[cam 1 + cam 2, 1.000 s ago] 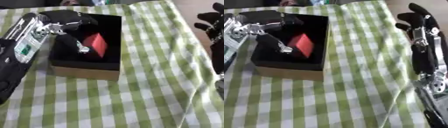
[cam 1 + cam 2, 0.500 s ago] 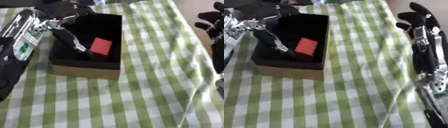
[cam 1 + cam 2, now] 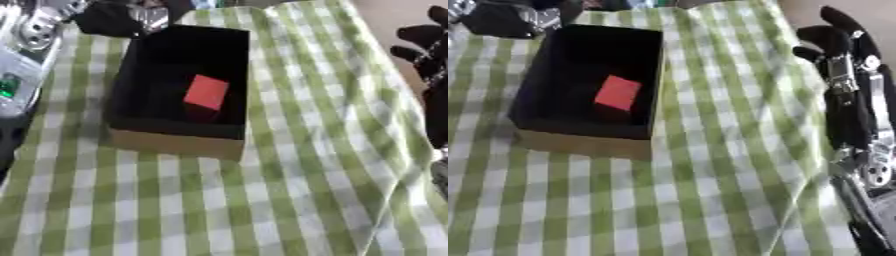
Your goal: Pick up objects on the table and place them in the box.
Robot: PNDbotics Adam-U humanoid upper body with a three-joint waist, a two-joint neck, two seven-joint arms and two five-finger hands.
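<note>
Left hand [image 3: 118, 17] at the box's far left corner, blurred, fingers' state impossible to tell. Red block [image 3: 206, 92] lying inside the black box [image 3: 175, 142] on the green-checked counter [image 3: 289, 200]; placing step apparently done. Right hand [image 3: 852, 95] idle at right, fingers relaxed, holding nothing; next, presumably finding another object.

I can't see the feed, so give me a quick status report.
Left hand above the box's far end, holding nothing visible. Right hand idle, open, at right edge. Red block lies inside the box. Nothing else on the cloth.
</note>
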